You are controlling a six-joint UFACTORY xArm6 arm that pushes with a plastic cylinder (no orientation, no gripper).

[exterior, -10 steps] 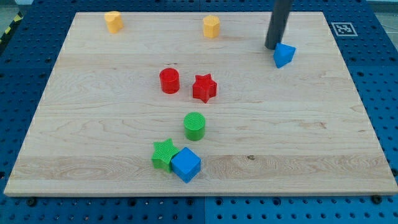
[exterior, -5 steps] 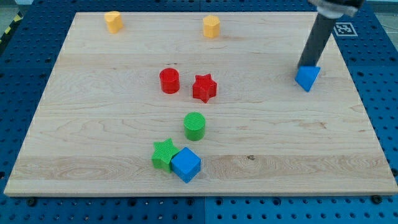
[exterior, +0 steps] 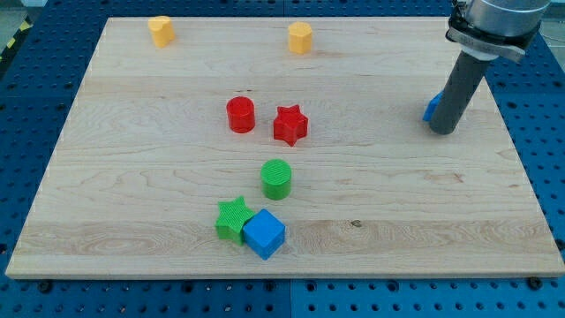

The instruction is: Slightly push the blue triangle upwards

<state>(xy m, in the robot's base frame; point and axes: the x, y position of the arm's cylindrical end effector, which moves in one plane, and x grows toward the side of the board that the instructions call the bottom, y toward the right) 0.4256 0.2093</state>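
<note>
The blue triangle [exterior: 432, 108] sits near the desk's [exterior: 132, 194] right edge, mostly hidden behind my tip [exterior: 443, 131], which touches its lower side. There is no hand to open or close. It looks light, rigid and slippery; push its lower face squarely.

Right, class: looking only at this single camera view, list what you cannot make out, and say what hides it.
1. Blue triangle: mostly hidden behind my rod; only a sliver shows at the rod's left, so its shape and facing are unclear.
2. My tip: whether it touches the triangle cannot be told.
3. Arm above the rod: cut off by the view's top edge.
4. Green star: its right side is covered by the blue cube.
</note>
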